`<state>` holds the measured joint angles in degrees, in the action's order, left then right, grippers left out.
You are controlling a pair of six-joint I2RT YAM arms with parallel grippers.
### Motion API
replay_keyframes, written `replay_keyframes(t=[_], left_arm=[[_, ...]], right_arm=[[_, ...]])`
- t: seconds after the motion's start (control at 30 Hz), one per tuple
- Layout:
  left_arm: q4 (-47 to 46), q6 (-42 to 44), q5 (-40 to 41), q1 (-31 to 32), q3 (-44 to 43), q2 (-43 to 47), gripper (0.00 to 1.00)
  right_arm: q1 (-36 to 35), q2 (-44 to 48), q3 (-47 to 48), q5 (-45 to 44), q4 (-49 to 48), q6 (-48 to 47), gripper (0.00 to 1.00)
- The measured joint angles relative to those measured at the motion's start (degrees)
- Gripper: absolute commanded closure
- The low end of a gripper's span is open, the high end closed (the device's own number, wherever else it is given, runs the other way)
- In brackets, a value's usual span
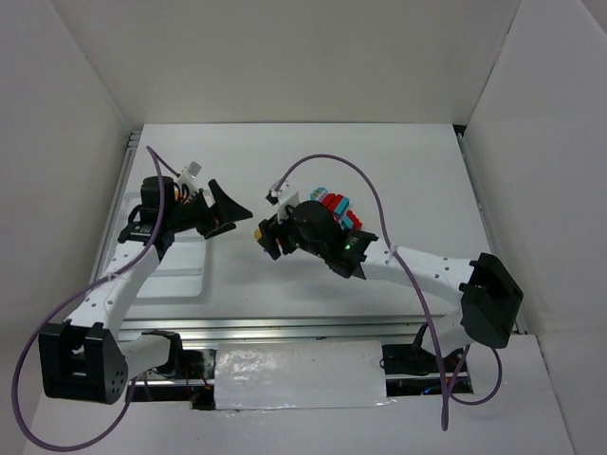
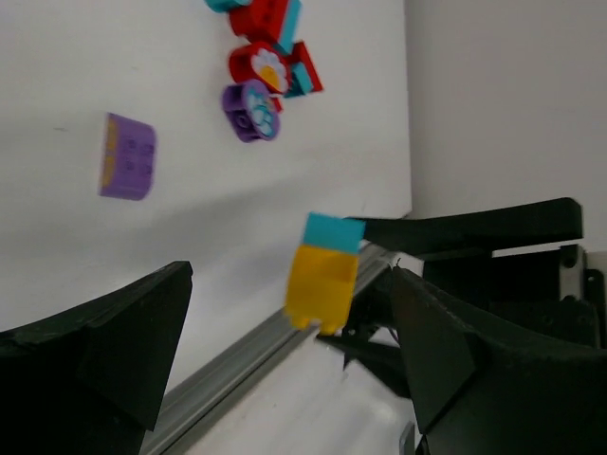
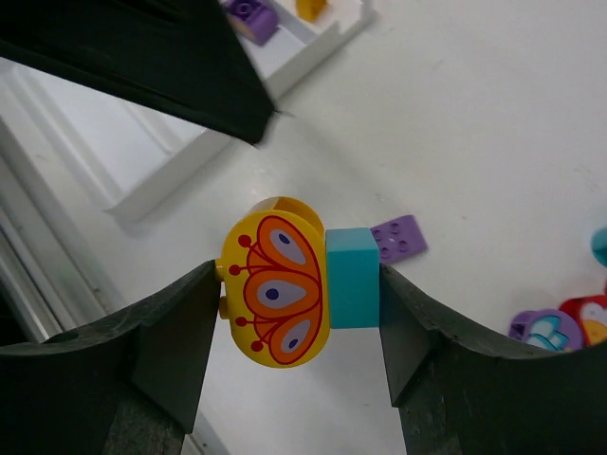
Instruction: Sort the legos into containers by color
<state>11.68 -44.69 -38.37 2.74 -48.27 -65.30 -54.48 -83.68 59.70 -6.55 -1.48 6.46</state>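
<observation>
Right gripper point(image 3: 299, 303) clamps yellow lego point(image 3: 275, 289) (orange petal print) and adjoining teal lego point(image 3: 352, 278) | left gripper point(image 2: 289, 275) spread wide

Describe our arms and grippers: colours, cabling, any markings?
Both arms: white tubular links, black joint housings and blocky black bases. The left arm and right arm each carry a looping purple cable. The left gripper and right gripper have wide, wedge-shaped matte black fingers. A green light glows on the right wrist.
</observation>
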Motion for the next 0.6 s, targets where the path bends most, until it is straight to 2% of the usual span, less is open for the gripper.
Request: replay_keyframes(t=[0.2, 0.37, 0.6], left_arm=[[-5.51, -3.39, -2.73, 7.32, 0.09, -0.61, 0.07], [-6.58, -3.74, -2.78, 8.24, 1.75, -0.61, 0.09], [-6.78, -3.76, -2.82, 10.03, 3.17, -0.61, 0.2]], right_arm=[[-3.63, 0.13, -0.04, -0.44, -0.68, 0.07, 1.0], [-3.63, 0.2, -0.04, -3.65, -0.59, 0.61, 1.0], [-3.63, 2.01, -0.04, -6.12, -0.72, 1.79, 1.0]])
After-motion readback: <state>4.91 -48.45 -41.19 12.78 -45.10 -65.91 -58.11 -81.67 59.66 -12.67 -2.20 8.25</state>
